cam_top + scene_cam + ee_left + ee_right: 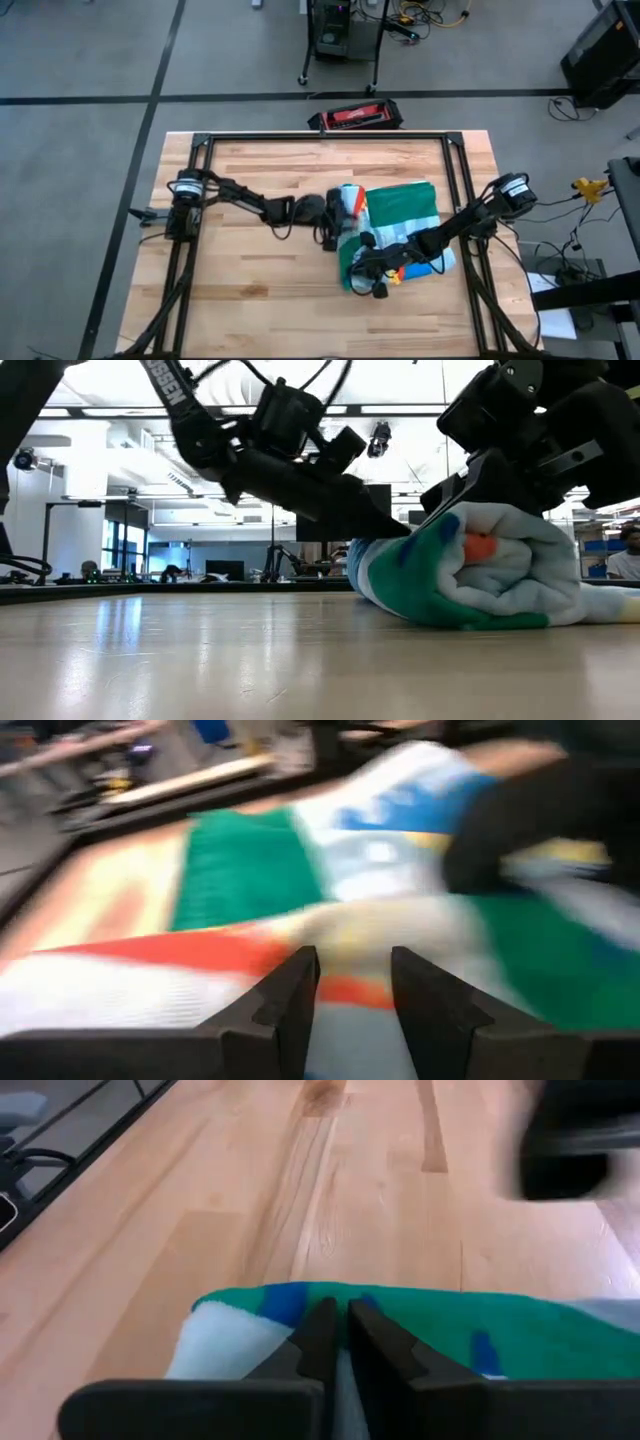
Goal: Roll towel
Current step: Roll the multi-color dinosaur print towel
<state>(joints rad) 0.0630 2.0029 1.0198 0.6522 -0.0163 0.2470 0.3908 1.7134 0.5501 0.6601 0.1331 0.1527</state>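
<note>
One soft green-bordered, dinosaur-print towel (398,228), partly rolled. Right gripper (340,1342) is pinching its edge, fingers nearly together. Left gripper (352,1005) fingers are standing apart, apparently touching cloth.

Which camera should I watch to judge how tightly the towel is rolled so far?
The low view: it looks end-on at the towel, showing the wound layers resting on the table. The high view shows only its outline, partly under both arms. The left wrist view is a blurred close-up; the right wrist view shows just a green edge at the right gripper.
</note>
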